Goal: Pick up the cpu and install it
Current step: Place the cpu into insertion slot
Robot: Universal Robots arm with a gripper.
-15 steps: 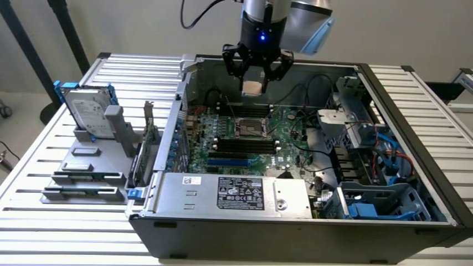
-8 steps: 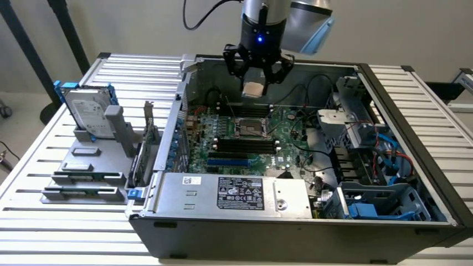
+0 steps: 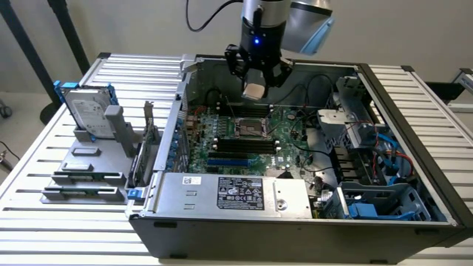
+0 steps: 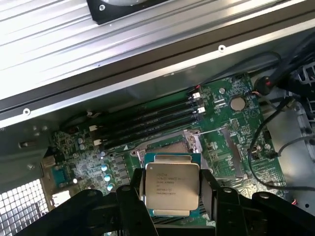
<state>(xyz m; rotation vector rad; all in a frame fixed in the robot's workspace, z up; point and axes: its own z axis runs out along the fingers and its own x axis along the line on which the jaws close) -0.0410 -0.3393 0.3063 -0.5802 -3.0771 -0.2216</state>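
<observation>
We see the gripper [image 3: 258, 83] pinching the cpu [image 4: 171, 184] by its edges: a flat square chip, dull silver top, faint print.

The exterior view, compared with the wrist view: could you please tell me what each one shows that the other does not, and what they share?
Exterior view adds: the hard drive in its blue frame, standing on the grey fixture beside the case, and the labelled power supply. Wrist view adds: the printed lettering on top of the cpu. Shared: the fingers gripping the cpu above the motherboard with its open socket.
</observation>
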